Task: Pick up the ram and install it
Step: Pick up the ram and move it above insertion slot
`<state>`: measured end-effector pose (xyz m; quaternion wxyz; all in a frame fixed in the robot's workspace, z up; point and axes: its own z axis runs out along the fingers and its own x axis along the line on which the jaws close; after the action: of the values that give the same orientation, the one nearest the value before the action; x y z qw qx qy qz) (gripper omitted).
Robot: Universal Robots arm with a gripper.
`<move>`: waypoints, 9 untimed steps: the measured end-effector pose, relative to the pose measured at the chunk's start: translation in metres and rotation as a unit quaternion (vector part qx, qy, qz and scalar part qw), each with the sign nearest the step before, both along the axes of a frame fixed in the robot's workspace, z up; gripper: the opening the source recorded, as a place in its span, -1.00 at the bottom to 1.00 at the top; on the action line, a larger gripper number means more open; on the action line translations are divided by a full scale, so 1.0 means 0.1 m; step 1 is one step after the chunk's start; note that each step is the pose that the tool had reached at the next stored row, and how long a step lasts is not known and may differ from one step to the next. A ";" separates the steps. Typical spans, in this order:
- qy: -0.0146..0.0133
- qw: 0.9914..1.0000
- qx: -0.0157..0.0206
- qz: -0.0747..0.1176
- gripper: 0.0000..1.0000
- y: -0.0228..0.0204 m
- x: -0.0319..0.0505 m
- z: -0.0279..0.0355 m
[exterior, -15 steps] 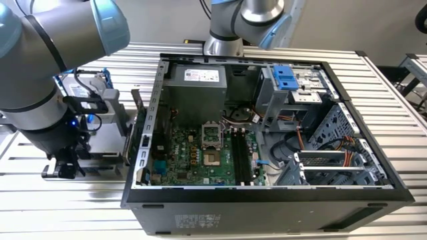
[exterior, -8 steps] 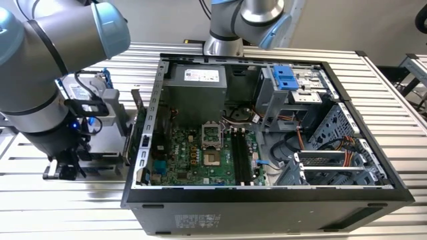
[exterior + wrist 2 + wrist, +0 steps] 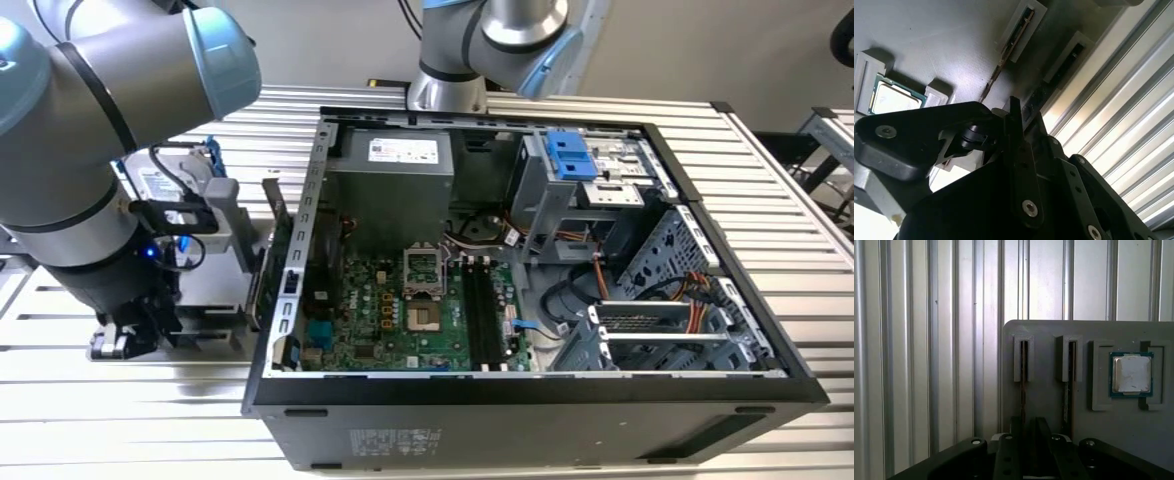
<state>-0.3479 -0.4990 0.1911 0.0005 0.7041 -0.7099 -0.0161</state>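
Observation:
Two ram sticks stand on edge in the slots of a grey holder plate (image 3: pixel 1054 330). One ram stick (image 3: pixel 1023 385) runs straight down into my gripper (image 3: pixel 1025 440), and the other ram stick (image 3: pixel 1069 385) stands one slot over. In the second wrist view the nearer ram stick (image 3: pixel 1013 42) leads toward my gripper (image 3: pixel 1011 120). In the exterior view my gripper (image 3: pixel 127 340) is low over the holder, on the exterior view's left of the open computer case (image 3: pixel 534 390). The motherboard's black ram slots (image 3: pixel 487 315) lie inside the case.
A square silver CPU chip (image 3: pixel 1130 374) sits in its pocket on the same plate. A hard drive in a bracket (image 3: pixel 187 190) stands behind my arm. A second arm's base (image 3: pixel 454 80) rises behind the case. The table is ribbed metal (image 3: pixel 914 365).

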 end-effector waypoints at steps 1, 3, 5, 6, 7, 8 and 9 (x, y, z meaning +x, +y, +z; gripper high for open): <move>0.000 1.000 0.000 0.000 1.00 0.000 0.000 0.000; 0.000 1.000 0.000 0.000 1.00 0.000 0.000 0.000; 0.000 1.000 0.000 0.000 1.00 0.000 0.000 0.000; 0.000 1.000 0.000 0.000 1.00 0.000 0.000 -0.001; 0.000 1.000 0.000 0.000 1.00 0.000 0.000 -0.001; 0.000 1.000 0.000 0.001 1.00 -0.001 0.000 -0.002; 0.000 1.000 0.000 0.002 1.00 -0.006 0.000 -0.003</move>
<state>-0.3479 -0.4996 0.1909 0.0003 0.7056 -0.7084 -0.0161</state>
